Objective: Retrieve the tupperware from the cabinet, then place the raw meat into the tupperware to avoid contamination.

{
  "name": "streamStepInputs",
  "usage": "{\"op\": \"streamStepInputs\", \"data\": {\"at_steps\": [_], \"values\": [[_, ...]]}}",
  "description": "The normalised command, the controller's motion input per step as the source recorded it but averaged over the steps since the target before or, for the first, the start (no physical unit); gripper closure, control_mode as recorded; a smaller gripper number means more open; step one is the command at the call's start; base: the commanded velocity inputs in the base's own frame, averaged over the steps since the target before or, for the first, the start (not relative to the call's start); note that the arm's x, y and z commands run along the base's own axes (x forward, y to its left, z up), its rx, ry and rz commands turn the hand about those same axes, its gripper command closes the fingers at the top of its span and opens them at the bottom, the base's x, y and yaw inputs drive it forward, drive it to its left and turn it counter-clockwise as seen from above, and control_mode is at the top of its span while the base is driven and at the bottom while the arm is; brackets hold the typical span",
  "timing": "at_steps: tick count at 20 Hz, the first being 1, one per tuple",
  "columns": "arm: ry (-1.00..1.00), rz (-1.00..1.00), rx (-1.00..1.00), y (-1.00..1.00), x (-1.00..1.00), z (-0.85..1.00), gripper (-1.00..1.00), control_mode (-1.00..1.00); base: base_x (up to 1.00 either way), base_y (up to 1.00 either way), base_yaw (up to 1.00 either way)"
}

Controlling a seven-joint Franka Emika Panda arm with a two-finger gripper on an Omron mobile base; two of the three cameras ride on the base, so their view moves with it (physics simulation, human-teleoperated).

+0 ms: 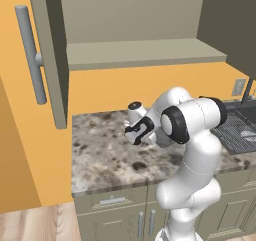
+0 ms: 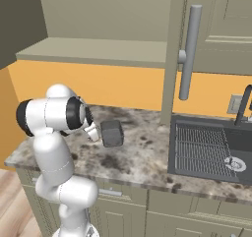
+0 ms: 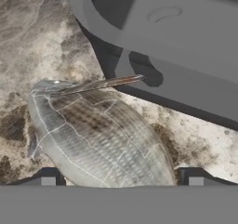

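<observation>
— Where did you find the tupperware at that moment?

— You had it sitting on the speckled stone counter, toward the back edge and left of the sink, well out of the cabinet, whose doors stood open over a bare shelf. In the hand view the tub lay just past a grey, scaly fish, the raw meat, with one thin fin reaching up to its dark wall.

— And your gripper?

— Your gripper had its fingers spread wide, one tip showing on either side of the fish's body, the fish lying between them on the counter. You could not tell whether the fingers touched it. From the left base view the hand hung low over the middle of the counter, the arm folded tight behind it.

— Anything else nearby?

— You had a wire rack in the sink basin and an outlet on the orange wall.
</observation>
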Motion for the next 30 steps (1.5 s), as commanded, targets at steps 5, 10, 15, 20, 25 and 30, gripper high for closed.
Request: {"op": "streamStepInputs", "data": {"at_steps": [5,10,15,20,25,30], "values": [[0.0,0.0,0.0,-0.05,0.03,-0.08,1.0,-1.0,0.0,0.0,0.0],[0.0,0.0,0.0,-0.01,0.0,0.0,1.0,-1.0,0.0,0.0,0.0],[-0.01,0.0,0.0,0.0,-0.05,0.03,1.0,-1.0,0.0,0.0,0.0],[-0.01,0.01,0.0,0.0,-0.14,0.28,1.0,-1.0,0.0,0.0,0.0],[0.0,0.04,0.0,0.0,-0.14,0.39,1.0,-1.0,0.0,0.0,0.0],[0.0,0.05,0.0,0.09,-0.18,0.37,1.0,-1.0,0.0,0.0,0.0]]}}
